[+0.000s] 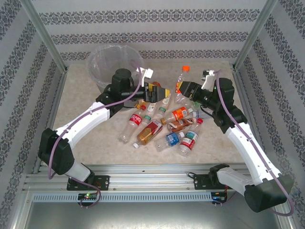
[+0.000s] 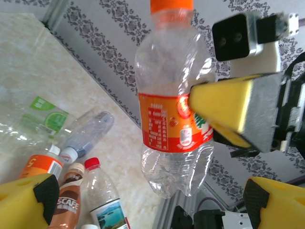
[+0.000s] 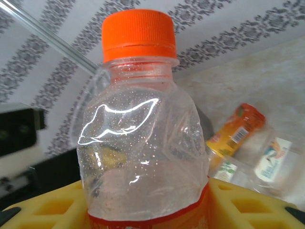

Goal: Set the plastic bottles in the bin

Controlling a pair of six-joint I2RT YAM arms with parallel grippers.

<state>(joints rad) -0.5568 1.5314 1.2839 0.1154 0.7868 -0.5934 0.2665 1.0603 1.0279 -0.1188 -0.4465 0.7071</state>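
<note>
My right gripper [image 1: 185, 89] is shut on a clear plastic bottle [image 1: 181, 79] with an orange cap and an orange-red label, held upright above the table. Its yellow pads [image 3: 38, 214] press the label band of the bottle [image 3: 143, 143] from both sides. My left gripper [image 1: 161, 92] stands open just left of it, with nothing between its fingers [image 2: 28, 195]; ahead of it hangs the held bottle [image 2: 171, 95] in the other gripper's pad [image 2: 224, 102]. Several more bottles [image 1: 162, 126] lie in a pile on the table. The bin [image 1: 114, 62] stands at the back left.
Below the left gripper lie a green-label bottle [image 2: 43, 114], a blue-capped one [image 2: 88, 133] and a red-capped one [image 2: 102, 195]. An orange bottle [image 3: 238, 126] lies beyond the right gripper. Metal frame posts [image 1: 47, 43] and patterned walls enclose the table.
</note>
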